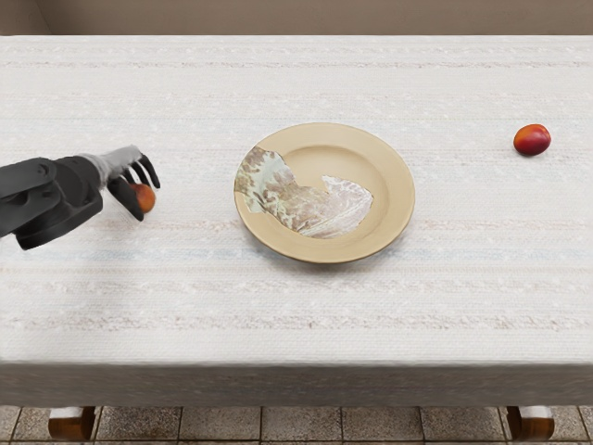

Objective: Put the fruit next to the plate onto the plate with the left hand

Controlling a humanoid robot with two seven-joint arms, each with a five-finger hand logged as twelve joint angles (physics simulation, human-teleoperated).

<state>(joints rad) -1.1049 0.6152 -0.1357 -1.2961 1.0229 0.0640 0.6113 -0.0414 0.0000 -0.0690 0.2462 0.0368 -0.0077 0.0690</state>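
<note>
A small orange-red fruit (145, 197) lies on the table to the left of the tan plate (389, 190), and my hand partly covers it. My left hand (137, 190) comes in from the left edge and cups that fruit. Its dark fingers (146, 172) arch over the top and the thumb (126, 198) stands in front of it. The fingers are spread and do not look clamped on the fruit, which still rests on the cloth. A second red fruit (532, 139) lies far to the right of the plate. The right arm is out of view.
The plate has a mottled brown-white patch (301, 197) on its left half. A pale tablecloth (296, 306) covers the table, whose front edge runs along the bottom, with table legs and a tiled floor below.
</note>
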